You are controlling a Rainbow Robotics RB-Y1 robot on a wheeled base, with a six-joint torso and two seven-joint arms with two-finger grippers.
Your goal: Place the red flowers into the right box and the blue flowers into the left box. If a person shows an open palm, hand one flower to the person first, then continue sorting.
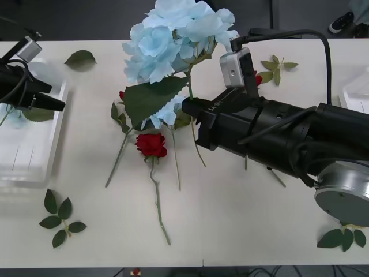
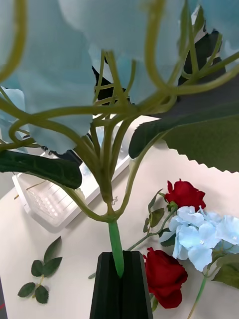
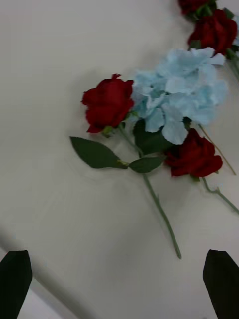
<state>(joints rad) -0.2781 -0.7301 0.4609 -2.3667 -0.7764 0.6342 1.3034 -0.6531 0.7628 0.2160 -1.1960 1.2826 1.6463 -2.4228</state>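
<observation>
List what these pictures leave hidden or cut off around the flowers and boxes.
- Right box: front view, cut off by the picture's edge and the right arm.
- Left box: contents partly hidden by the left gripper.

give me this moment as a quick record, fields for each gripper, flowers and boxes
right gripper: shut on the stem of a blue flower, raised above mid-table
left gripper: open, over the left box
blue flowers on table: at least two clusters among the roses
red flowers: loose on the table, one at the centre
right box: rim at the table's right edge
</observation>
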